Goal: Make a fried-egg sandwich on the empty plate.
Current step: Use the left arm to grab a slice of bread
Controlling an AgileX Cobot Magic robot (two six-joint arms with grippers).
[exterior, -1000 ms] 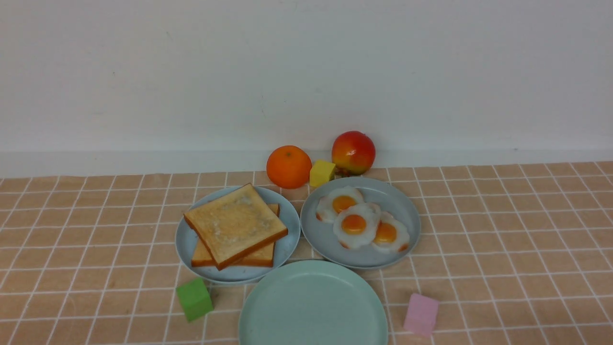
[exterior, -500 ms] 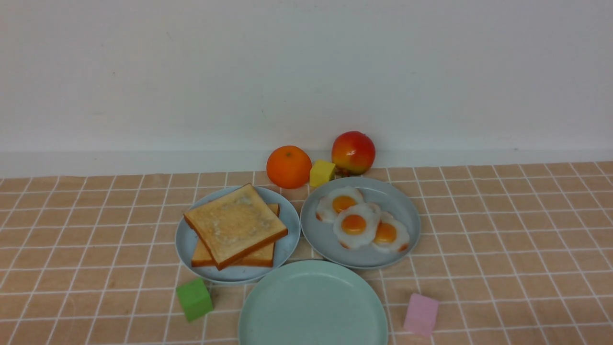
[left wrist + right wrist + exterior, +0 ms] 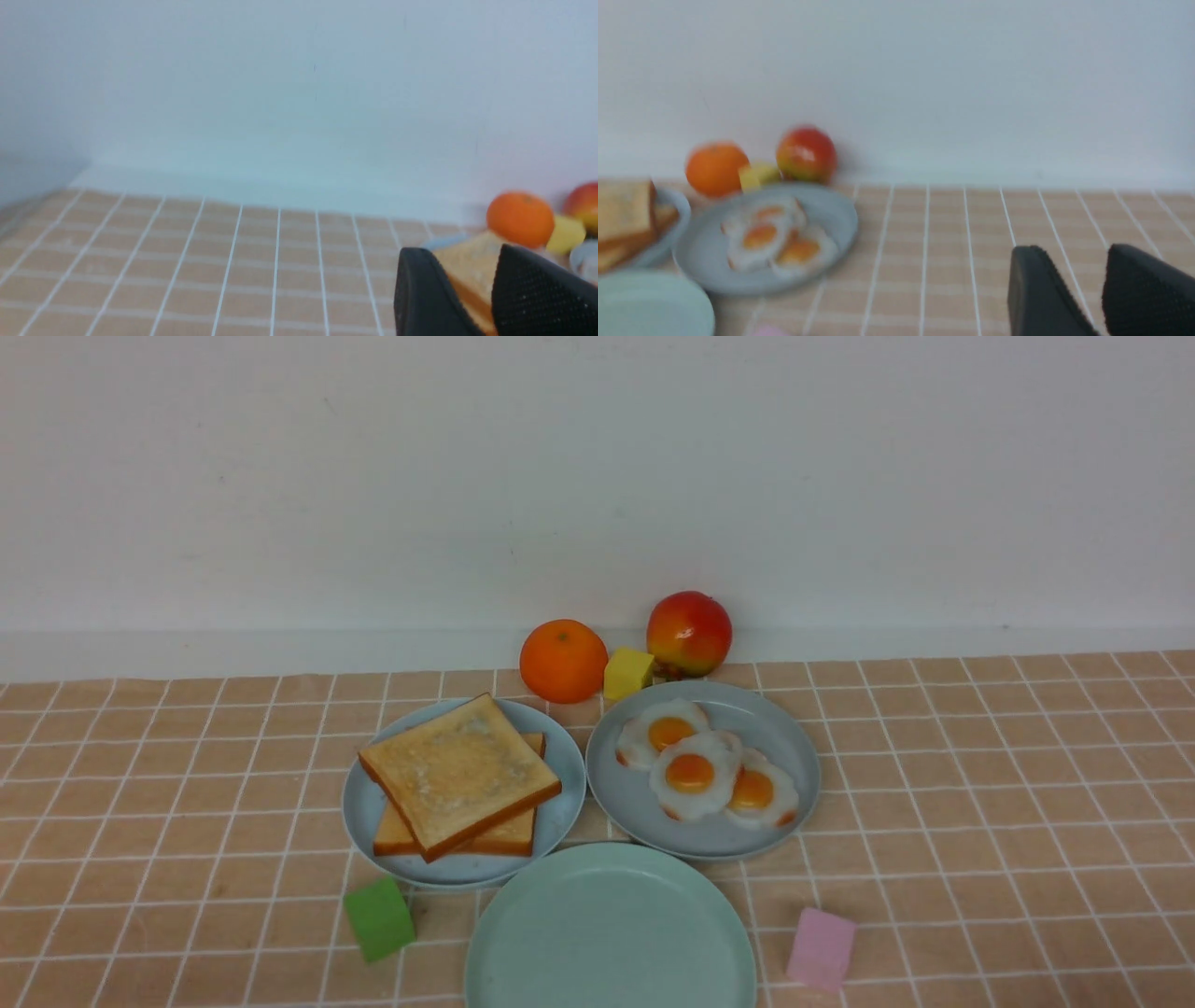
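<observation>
1. You are looking at the mint-green plate (image 3: 611, 933) lying bare at the near middle edge of the tiled cloth (image 3: 980, 784).
2. Two toast slices (image 3: 457, 773) are lying stacked on the sky-blue plate (image 3: 560, 812) just behind it to the left. Three fried eggs (image 3: 691, 773) are overlapping on the grey-blue plate (image 3: 784, 747) behind it to the right. All three plates are sitting rim to rim.
3. A green cube (image 3: 378, 918) is standing just left of the mint-green plate, and a pink block (image 3: 821, 947) near its right.
4. An orange (image 3: 563, 660), a yellow block (image 3: 627, 673) and a red-yellow fruit (image 3: 689, 632) are crowding the far side by the wall (image 3: 597, 476).
5. Your left gripper (image 3: 467, 261) is hanging with fingers spread and gripping nothing, left of the toast. Your right gripper (image 3: 1078, 254) is likewise parted and holding nothing, right of the eggs.
6. Bare cloth is stretching wide on the far left and far right.
</observation>
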